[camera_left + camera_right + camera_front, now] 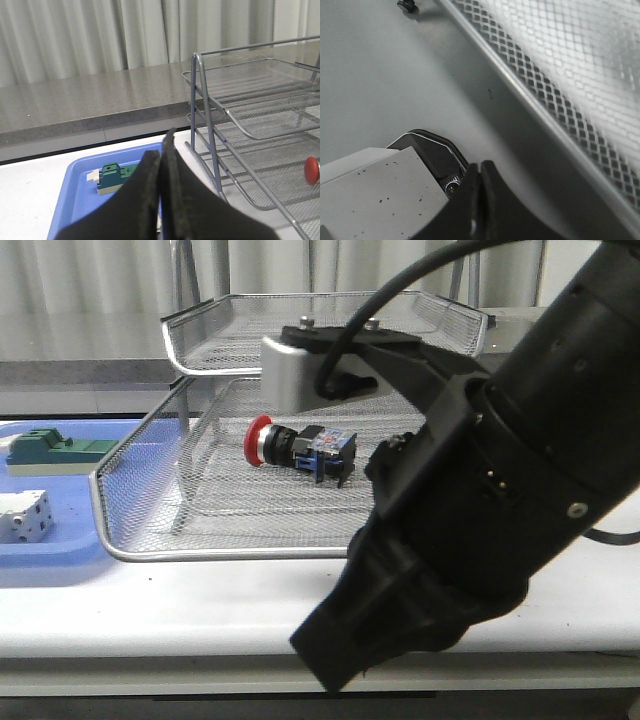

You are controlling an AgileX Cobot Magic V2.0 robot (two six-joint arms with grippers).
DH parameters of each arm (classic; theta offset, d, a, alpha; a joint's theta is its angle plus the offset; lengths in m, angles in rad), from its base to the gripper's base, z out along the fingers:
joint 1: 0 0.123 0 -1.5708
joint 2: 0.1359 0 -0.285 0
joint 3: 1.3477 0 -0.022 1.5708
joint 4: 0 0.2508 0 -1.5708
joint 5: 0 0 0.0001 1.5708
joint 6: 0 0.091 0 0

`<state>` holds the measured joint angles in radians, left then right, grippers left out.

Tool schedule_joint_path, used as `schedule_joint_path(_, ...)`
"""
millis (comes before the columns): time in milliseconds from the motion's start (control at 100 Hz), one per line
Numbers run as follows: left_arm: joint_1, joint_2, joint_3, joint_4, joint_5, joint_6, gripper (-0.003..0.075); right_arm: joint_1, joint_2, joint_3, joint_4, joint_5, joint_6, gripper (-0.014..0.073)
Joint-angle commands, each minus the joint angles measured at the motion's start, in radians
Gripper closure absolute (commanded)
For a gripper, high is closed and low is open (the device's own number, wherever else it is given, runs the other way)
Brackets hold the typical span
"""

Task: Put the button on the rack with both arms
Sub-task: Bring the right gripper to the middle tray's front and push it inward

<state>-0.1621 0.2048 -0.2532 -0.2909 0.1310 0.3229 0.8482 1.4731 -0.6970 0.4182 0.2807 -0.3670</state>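
The button (300, 448) lies on its side on the mesh of the rack's (140, 450) pulled-out lower tray, red cap to the left. In the left wrist view only its red cap (311, 170) shows, inside the rack (210, 135). My left gripper (161, 155) is shut and empty, above the blue tray and left of the rack. My right gripper (480, 171) is also shut with nothing in it, over the white table beside the rack's mesh rim (530, 95). A bulky black arm (500, 490) fills the front view's right side with its own fingertips showing at the lower end.
A blue tray (70, 540) left of the rack holds a green-and-white block (50, 448) and a white block (22, 515); the green block (112, 176) lies just beyond my left fingers. A silver-grey housing (290, 370) hangs over the lower tray. A grey counter runs behind.
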Motion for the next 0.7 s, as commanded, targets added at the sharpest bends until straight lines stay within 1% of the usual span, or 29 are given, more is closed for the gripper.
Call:
schedule_joint_path(0, 0.001, 0.010, -0.029, -0.009, -0.082, -0.009, 0.0741, 0.010, -0.011, -0.031, -0.029, -0.085, -0.009, 0.0657)
schedule_joint_path(400, 0.001, 0.010, -0.029, -0.009, -0.082, -0.009, 0.0741, 0.014, 0.006, -0.031, -0.160, -0.221, -0.009, 0.0655)
schedule_joint_path(520, 0.001, 0.010, -0.029, -0.009, -0.082, -0.009, 0.0741, 0.011, 0.006, -0.031, -0.167, -0.268, -0.009, 0.0655)
schedule_joint_path(690, 0.001, 0.010, -0.029, -0.009, -0.082, -0.009, 0.0741, -0.035, 0.013, -0.035, -0.167, -0.299, -0.009, 0.0655)
